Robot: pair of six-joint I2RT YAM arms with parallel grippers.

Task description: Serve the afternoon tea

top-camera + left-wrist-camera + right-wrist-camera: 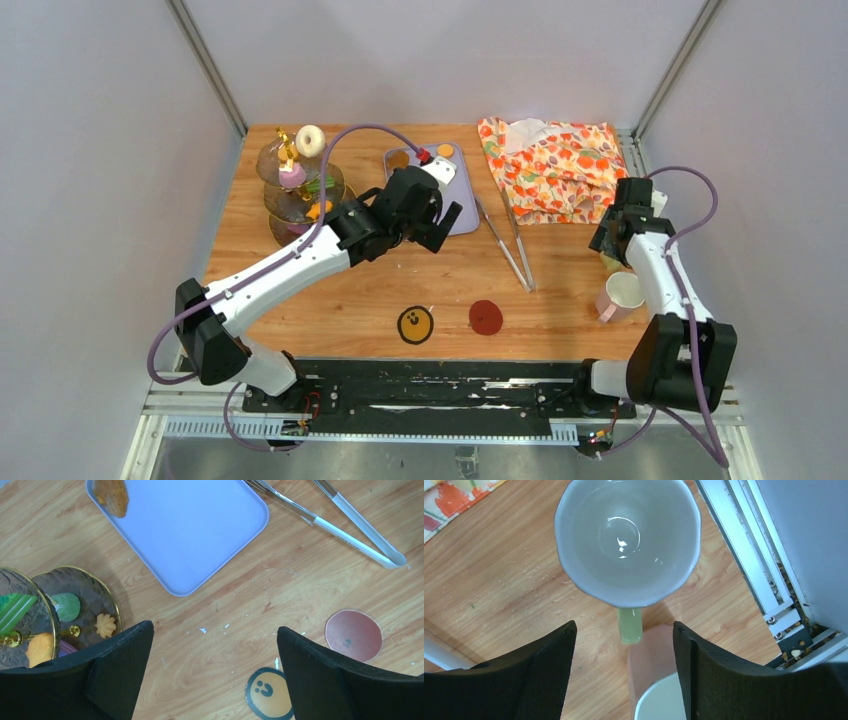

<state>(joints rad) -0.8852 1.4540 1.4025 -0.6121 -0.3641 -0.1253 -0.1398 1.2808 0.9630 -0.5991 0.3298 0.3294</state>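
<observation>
Left claw gapes fully, empty, above the grained wooden desk beside a smooth lilac tray. Right claw stands parted, gripping nothing, over a glossy white mug (green handle seen between its fingers). The tiered glass stand, gilt-rimmed, stands far left.

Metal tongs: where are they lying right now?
Top view, centre-right of the table: the tongs lie flat between the lilac tray and the floral cloth.
</observation>
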